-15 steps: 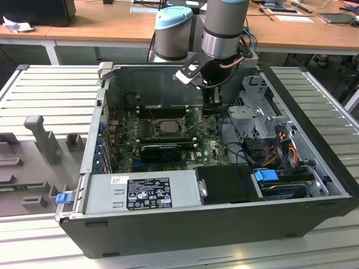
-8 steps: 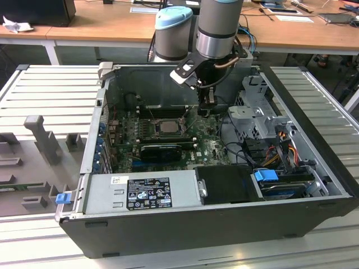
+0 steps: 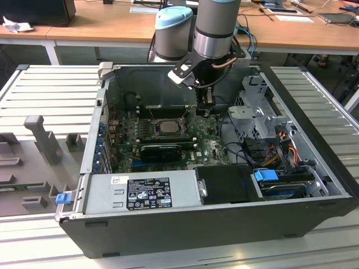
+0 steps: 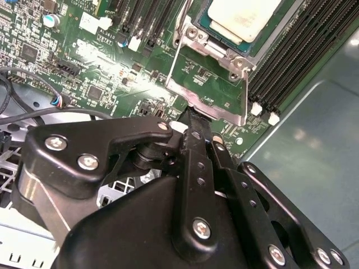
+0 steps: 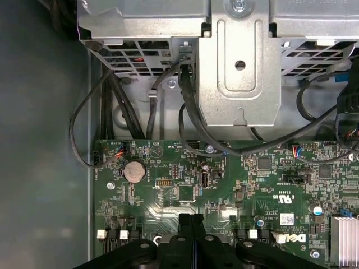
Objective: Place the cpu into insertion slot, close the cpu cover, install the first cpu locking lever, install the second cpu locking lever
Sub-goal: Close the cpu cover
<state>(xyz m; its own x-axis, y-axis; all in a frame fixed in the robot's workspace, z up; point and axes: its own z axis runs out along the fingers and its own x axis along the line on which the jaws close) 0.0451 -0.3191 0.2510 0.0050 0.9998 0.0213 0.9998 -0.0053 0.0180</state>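
So here's where it stands: the cpu (image 4: 244, 17) is sitting down in the insertion slot (image 4: 220, 49), pale top facing up and looking flat in the second wrist view, so I'd call step one done. In the exterior view you can spot it in the middle of the motherboard (image 5: 168, 185) inside the open case (image 3: 185, 224), with the long black memory slots (image 4: 291, 61) running beside it. The cpu cover (image 4: 207, 102) isn't down yet as far as I can tell. It looks tilted up off the socket on its hinge, and you can see green board through its cut-out centre. The gripper (image 4: 193, 116) is right at the cover's free edge, on the exterior view's right of the socket. Its fingers (image 5: 185, 227) are pressed together with no gap in both wrist views, tips touching that silver edge. I honestly can't tell if they're pinching the thin metal or just leaning on it. So I'd say this is the cover-closing step, roughly a quarter of the job done. Cover plus both locking levers are left, and I can't pick the levers out for sure.
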